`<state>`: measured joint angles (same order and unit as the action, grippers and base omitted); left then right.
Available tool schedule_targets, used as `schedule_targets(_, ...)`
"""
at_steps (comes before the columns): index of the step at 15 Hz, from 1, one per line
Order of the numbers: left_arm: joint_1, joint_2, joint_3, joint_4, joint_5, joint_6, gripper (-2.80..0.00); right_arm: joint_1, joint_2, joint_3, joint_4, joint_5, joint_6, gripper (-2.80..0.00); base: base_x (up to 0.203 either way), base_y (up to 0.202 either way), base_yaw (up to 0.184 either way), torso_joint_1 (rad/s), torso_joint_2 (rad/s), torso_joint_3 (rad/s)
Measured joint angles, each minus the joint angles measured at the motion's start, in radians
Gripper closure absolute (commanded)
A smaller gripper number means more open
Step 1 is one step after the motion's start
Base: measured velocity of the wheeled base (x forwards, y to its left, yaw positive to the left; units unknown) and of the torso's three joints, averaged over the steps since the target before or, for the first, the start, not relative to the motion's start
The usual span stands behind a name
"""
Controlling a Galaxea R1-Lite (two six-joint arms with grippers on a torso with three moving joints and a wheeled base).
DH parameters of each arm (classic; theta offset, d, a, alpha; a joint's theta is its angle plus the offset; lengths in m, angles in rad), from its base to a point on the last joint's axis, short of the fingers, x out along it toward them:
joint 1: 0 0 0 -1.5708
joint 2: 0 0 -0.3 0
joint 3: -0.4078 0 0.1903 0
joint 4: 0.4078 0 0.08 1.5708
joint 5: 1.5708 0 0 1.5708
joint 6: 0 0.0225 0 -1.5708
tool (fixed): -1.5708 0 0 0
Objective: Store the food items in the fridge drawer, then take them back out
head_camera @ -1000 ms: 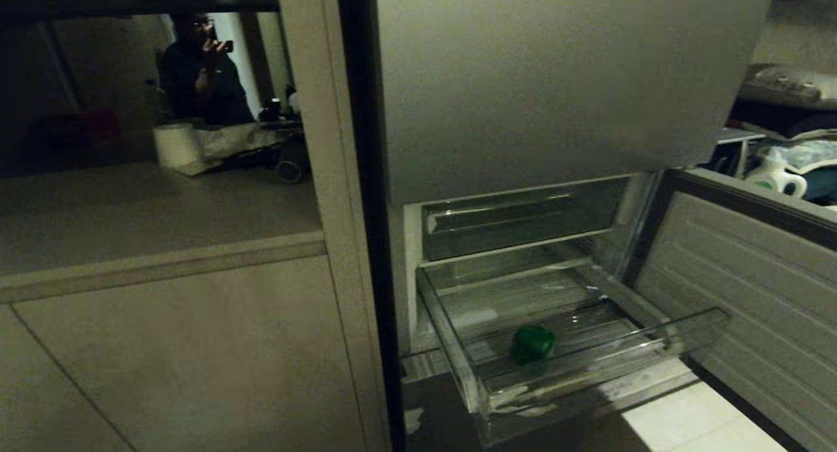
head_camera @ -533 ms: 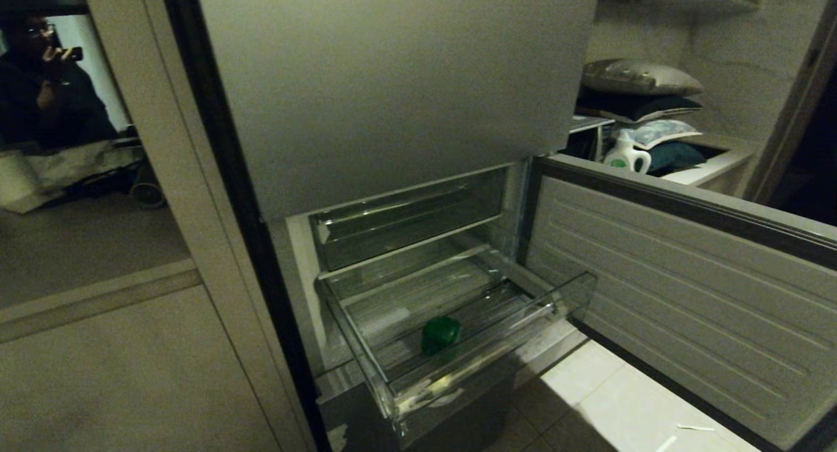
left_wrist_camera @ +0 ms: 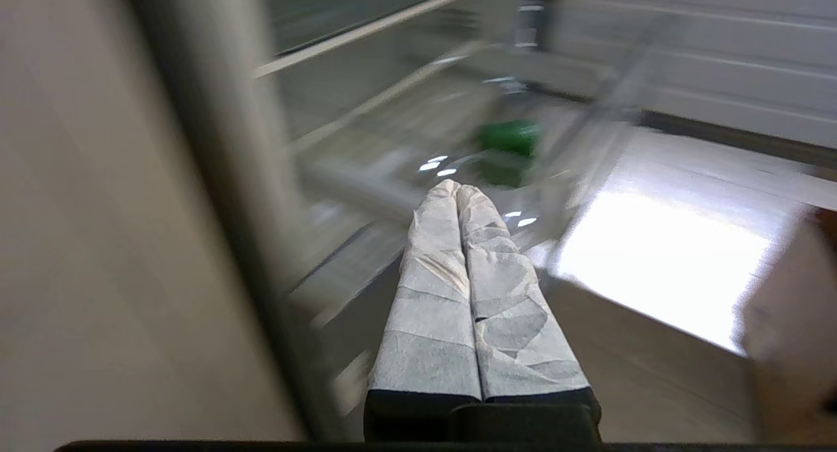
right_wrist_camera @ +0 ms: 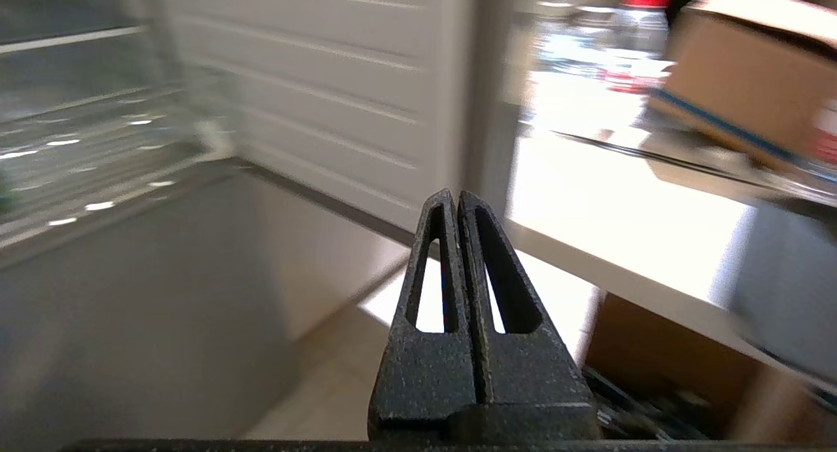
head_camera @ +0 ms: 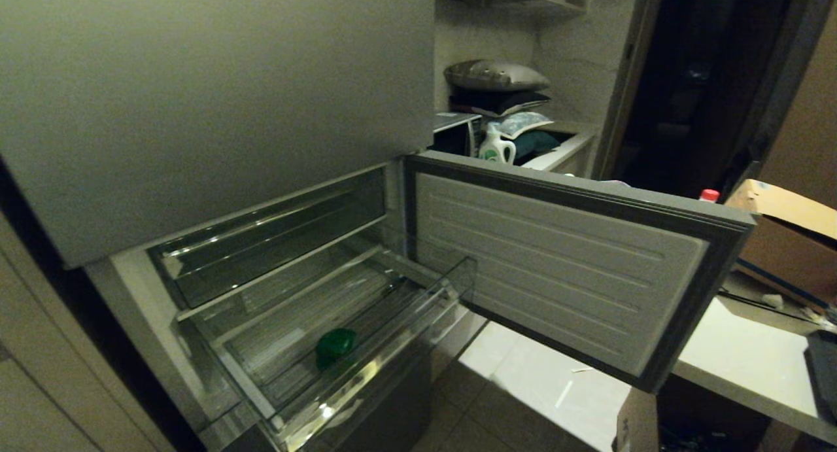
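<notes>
Wide, shallow, clear plastic fridge drawer (head_camera: 366, 347) with ribbed floor, pulled out of the fridge below a darker, flatter drawer (head_camera: 261, 243); a small green food item (head_camera: 335, 346) lies on its floor (kind unclear). It sits ahead of the left pincer (left_wrist_camera: 458, 190), whose wrapped fingers are pressed together, empty. The right pincer (right_wrist_camera: 456, 197), likewise together and empty, points toward the open white fridge door (head_camera: 556, 269) and a pale bench (right_wrist_camera: 621, 223).

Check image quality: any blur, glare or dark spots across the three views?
Head view: dim, sharp; glare on the clear plastic fridge drawer lip. Left wrist view: motion-smeared, small green food item soft. Right wrist view: streaked, white counter blown out.
</notes>
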<state>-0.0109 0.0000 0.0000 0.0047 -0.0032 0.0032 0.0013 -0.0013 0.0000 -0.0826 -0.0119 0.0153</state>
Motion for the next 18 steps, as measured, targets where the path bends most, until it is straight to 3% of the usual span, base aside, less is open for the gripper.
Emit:
schedule_targets(10, 0.000, 0.000, 0.000, 0.000, 0.000, 0.000, 0.00, 0.000, 0.000, 0.000, -0.001, 0.001, -0.003, 0.00, -0.001, 0.008, -0.162, 0.003, 0.00, 0.003)
schedule_targets(18, 0.000, 0.000, 0.000, 0.000, 0.000, 0.000, 0.00, -0.008, 0.086, 0.000, -0.035, -0.001, -0.017, 0.00, 0.000, 0.000, 0.000, 0.000, 0.00, 0.000)
